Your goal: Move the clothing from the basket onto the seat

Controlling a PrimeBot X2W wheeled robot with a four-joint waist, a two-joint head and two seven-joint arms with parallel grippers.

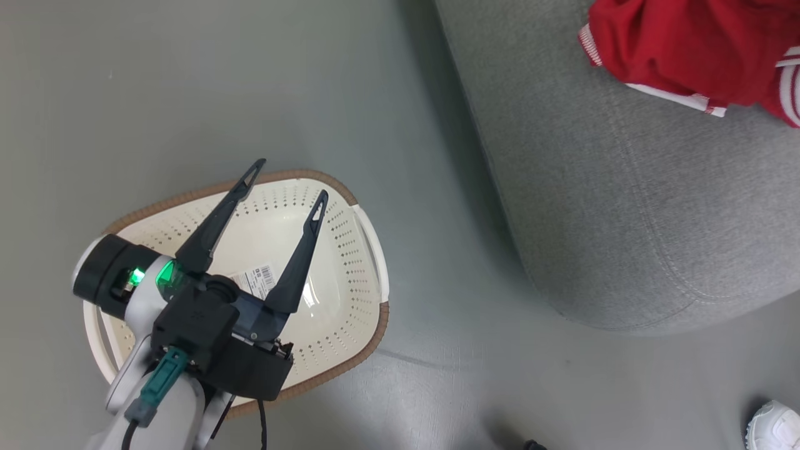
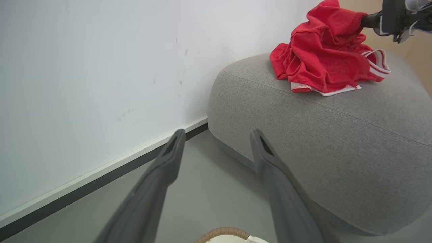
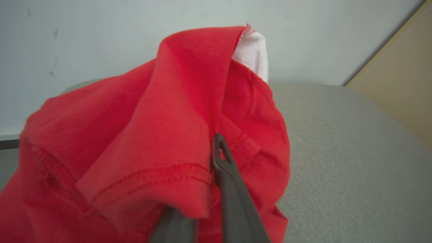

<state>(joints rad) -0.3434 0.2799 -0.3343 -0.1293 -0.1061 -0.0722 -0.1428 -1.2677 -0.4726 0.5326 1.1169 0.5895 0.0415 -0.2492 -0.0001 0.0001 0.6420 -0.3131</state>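
- The seat, a broad grey cushion, is the landing place for the laundry.
- The basket stands on the floor just beside the seat's rounded corner and apart from it. Where the left arm does not hide it, its pale bottom looks bare apart from a paper label.
- The clothing lies heaped on top of the seat, well in from the corner nearest the basket, red folds with white trim resting on the grey weave.
- The left gripper hangs over the basket, off the seat, jaws spread wide and holding nothing.
- The right gripper is above the seat at the top of the heap. Its jaws are drawn narrow on a fold of the clothing, which rises to a peak at them.
- The step in hand looks like the set-down of a garment on the seat, late in the task, with the transfer seemingly all but complete.
- The next move calls for the right jaws to part and that arm to lift straight up off the seat, so no hem snags a finger and slides toward the seat's edge. A look at the part of the basket under the left arm would settle whether anything is left inside.
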